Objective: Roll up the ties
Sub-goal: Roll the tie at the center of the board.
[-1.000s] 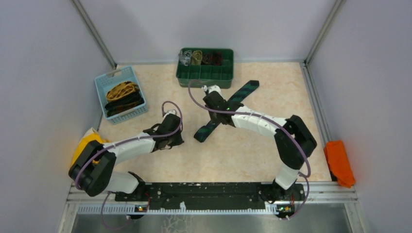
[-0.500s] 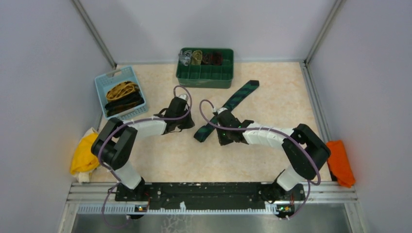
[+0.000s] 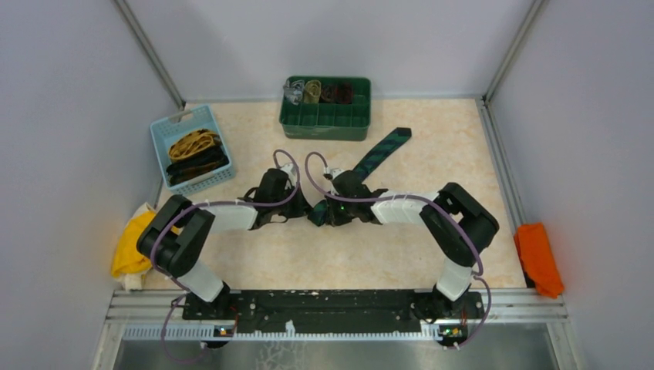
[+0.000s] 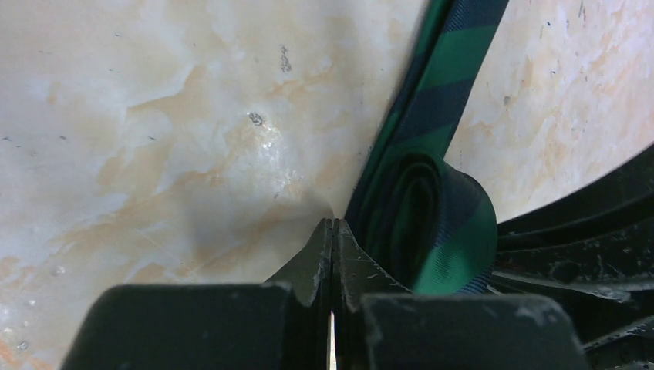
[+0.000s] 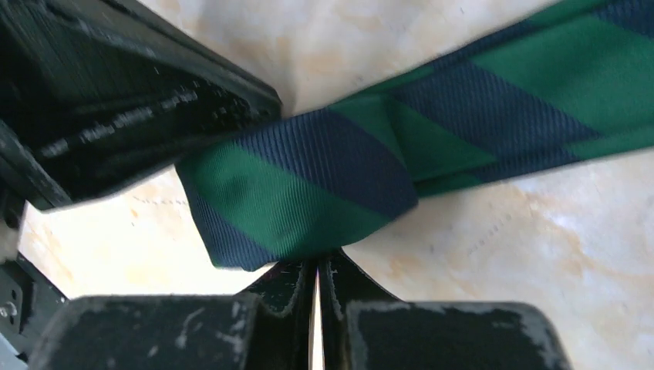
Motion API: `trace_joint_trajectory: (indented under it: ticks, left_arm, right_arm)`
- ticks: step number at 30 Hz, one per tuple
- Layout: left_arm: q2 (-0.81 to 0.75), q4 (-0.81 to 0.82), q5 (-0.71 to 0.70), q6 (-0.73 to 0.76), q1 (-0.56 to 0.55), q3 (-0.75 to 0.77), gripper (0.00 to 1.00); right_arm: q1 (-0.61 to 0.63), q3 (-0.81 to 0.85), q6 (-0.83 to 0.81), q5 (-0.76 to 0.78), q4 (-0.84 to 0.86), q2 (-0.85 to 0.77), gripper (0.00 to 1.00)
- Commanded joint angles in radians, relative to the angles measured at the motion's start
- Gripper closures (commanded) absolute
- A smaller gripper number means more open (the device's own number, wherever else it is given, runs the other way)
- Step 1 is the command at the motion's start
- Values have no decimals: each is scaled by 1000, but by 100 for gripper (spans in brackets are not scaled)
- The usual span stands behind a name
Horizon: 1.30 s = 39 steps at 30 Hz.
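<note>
The green tie [image 3: 378, 158] lies slanted across the table [image 3: 254, 266], its near end curled into a small roll. The left gripper [image 4: 333, 231] and right gripper [image 5: 318, 266] are both pinched closed and empty. Their tips flank that roll, probably to steady and turn it.

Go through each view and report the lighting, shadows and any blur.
Top external: even, soft light, table sharp, only faint shadows under the arms. Left wrist: green tie sharp, a dark shadow beside the left gripper. Right wrist: tie's weave crisp at centre, softer toward the upper right; right gripper dark, underexposed.
</note>
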Motion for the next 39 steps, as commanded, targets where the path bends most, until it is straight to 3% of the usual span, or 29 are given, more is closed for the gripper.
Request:
trace_joint_trajectory:
  ticks: [1,8,12,18,23,26,29,31,34,39]
  left_arm:
    - [26,-1,44,-8,0,-37,100]
    - [18,-23,38,0,-1,-22,100]
    - [-9,-122,-95,17,2,9,100]
    - [-101,-302,-323,-44,60,41,100]
    - [-380,-344,-433,-124,72,-53,100]
    - [-589,-370,-480,-151,71,-117,100]
    - [-788,-391,-521,-140,71,-158,100]
    - [-894,-412,-552,-131,71,-170,100]
    - [-997,-442,-600,-100,72,-171,100]
    - [-1009,-508,-639,-96,72,-148,100]
  right_arm:
    - [11,63,12,-48,54,65,100]
    - [13,89,13,-56,47,80,100]
    - [13,73,-6,2,-14,35,100]
    - [25,69,-121,214,-192,-99,100]
    - [127,124,-247,489,-318,-170,94]
    - [202,161,-316,597,-334,-168,69]
    - [253,205,-381,636,-328,-134,53]
    - [278,255,-412,635,-338,-99,51]
    - [323,303,-451,665,-327,-48,40]
    - [361,365,-508,642,-307,34,34]
